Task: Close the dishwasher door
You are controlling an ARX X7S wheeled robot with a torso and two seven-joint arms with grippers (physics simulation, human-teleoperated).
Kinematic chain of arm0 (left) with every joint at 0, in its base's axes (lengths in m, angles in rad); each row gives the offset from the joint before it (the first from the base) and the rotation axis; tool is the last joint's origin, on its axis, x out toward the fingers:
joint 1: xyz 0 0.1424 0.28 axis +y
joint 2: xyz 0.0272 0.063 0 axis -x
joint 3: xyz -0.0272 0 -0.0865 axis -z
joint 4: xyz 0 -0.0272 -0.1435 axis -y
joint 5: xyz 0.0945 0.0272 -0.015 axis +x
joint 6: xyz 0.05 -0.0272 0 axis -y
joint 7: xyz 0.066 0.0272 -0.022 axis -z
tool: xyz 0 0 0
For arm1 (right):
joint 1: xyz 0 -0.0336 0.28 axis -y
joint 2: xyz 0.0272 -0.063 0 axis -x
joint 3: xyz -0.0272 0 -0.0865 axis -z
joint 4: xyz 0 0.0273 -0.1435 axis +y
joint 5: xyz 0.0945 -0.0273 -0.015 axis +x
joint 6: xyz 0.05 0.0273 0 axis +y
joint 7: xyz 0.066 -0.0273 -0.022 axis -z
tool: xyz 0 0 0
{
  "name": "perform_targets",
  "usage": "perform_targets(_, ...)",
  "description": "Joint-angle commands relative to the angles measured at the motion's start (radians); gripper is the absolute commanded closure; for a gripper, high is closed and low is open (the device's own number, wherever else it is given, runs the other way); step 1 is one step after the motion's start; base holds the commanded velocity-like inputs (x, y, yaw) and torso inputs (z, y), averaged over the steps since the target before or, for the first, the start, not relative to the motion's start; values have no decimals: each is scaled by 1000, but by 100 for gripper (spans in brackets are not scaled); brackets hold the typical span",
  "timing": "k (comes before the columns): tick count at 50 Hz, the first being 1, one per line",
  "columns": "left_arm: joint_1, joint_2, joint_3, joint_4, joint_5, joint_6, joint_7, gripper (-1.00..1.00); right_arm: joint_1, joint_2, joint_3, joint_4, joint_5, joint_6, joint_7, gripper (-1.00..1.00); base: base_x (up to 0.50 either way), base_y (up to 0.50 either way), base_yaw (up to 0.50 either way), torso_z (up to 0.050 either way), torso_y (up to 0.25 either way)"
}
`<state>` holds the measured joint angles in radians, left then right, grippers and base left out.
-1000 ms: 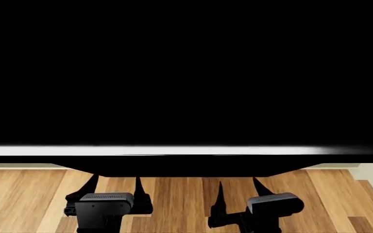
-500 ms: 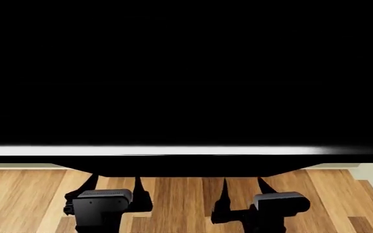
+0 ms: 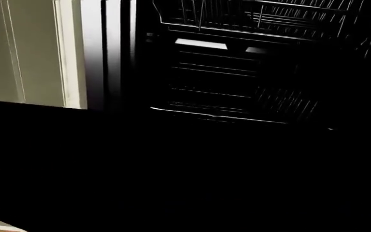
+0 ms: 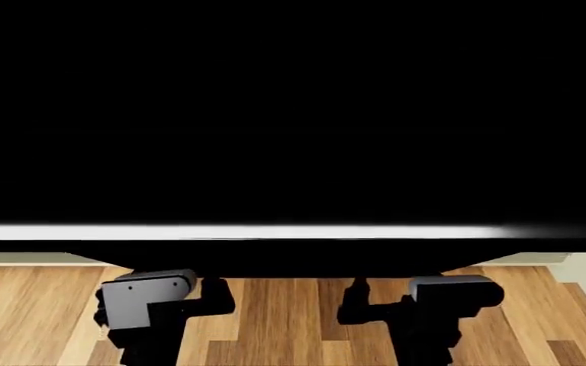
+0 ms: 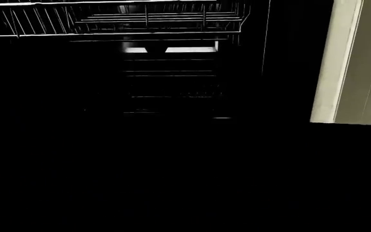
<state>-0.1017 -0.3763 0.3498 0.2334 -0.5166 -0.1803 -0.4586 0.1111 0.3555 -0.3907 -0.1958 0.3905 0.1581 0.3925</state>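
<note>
Your left pincer and right pincer sit under the glossy black flat dishwasher door. Fingertips hidden beneath its edge. Can't tell whether either is apart or together.

I see the large flat glossy black dishwasher door open, lowered toward me and filling most of my head view. A bright silver strip runs along its near edge. Through both wrist cameras, its dark surface lies below the wire racks.

Mostly black here: the open dishwasher door fills the near part, wire racks sit inside beyond it, pale cabinet door off to one side.
</note>
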Motion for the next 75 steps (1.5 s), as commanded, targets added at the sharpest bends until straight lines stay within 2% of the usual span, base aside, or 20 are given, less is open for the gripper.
perform_targets(1,-88,-35,-33,146,-27,-120,-44,-100,54,28,7,-100,28,117,35,-100,0,0,0,0,0)
perform_targets(31,-201,-74,-73,278,-126,-265,-110,-100,154,51,9,-205,71,266,73,-100,0,0,0,0,4)
perform_targets(39,-272,-78,-82,307,-165,-333,-142,-100,241,63,14,-255,112,389,96,-100,0,0,0,0,3)
perform_targets(49,-337,-62,-95,302,-228,-398,-170,-100,291,50,11,-250,130,435,104,-100,0,0,0,0,2)
perform_targets(61,-424,-52,-113,320,-303,-479,-218,-100,453,52,40,-304,209,608,138,-100,0,0,0,0,2)
perform_targets(75,-512,-38,-104,317,-333,-536,-250,-100,520,48,44,-291,232,664,147,-100,0,0,0,0,2)
